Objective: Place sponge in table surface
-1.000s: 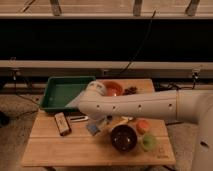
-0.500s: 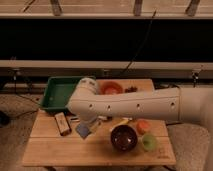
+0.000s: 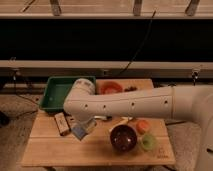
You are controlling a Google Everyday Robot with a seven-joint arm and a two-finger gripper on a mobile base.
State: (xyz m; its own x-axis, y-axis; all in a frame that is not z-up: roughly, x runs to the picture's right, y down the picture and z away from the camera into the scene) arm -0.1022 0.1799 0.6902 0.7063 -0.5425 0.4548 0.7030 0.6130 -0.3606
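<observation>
The sponge point(image 3: 78, 132), a small blue-grey block, is just under my gripper point(image 3: 83, 128) at the end of the white arm point(image 3: 130, 104). The gripper is opening well above the left-middle part of the table surface point(image 3: 90, 152), a light wooden top. I cannot tell whether the sponge touches the wood. The gripper's wrist hides the sponge's upper side.
A black-and-tan brush block point(image 3: 62, 123) lies just left of the sponge. A green tray point(image 3: 50, 95) stands at the back left. A dark bowl point(image 3: 123, 138), a green cup point(image 3: 148, 143) and an orange item point(image 3: 143, 126) stand to the right. A red bowl point(image 3: 110, 87) is behind the arm.
The gripper has moved left and slightly up with the sponge, nearer to the brush block.
</observation>
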